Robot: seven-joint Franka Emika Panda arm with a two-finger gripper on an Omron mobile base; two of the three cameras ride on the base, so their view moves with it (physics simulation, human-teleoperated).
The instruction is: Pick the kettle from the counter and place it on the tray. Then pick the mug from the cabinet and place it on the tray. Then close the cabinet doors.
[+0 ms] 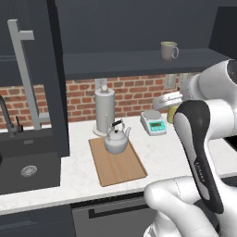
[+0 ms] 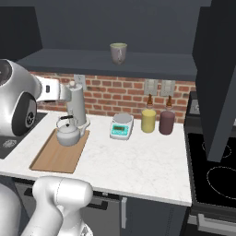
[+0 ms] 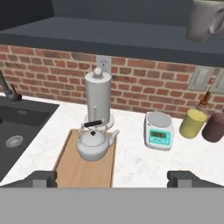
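Observation:
The silver kettle (image 1: 116, 140) (image 2: 68, 134) (image 3: 93, 144) stands upright on the far end of the wooden tray (image 1: 121, 170) (image 2: 54, 158) (image 3: 82, 173), which lies on the white counter (image 1: 166, 155). The grey-beige mug (image 1: 169, 50) (image 2: 118, 52) (image 3: 204, 19) sits on the dark shelf of the cabinet (image 1: 115, 62). Both cabinet doors (image 1: 32, 69) (image 2: 216, 78) hang open. My gripper (image 3: 113, 179) is open and holds nothing. It hovers well back from the kettle, above the counter, with its fingertips (image 3: 43, 178) spread wide.
A tall paper-towel holder (image 1: 104, 110) stands just behind the tray. A white scale (image 1: 153, 123), a yellow jar (image 2: 148, 120) and a dark-red jar (image 2: 166, 122) sit to the right. The dark sink (image 1: 28, 169) lies to the left and a stove (image 2: 216, 177) to the right.

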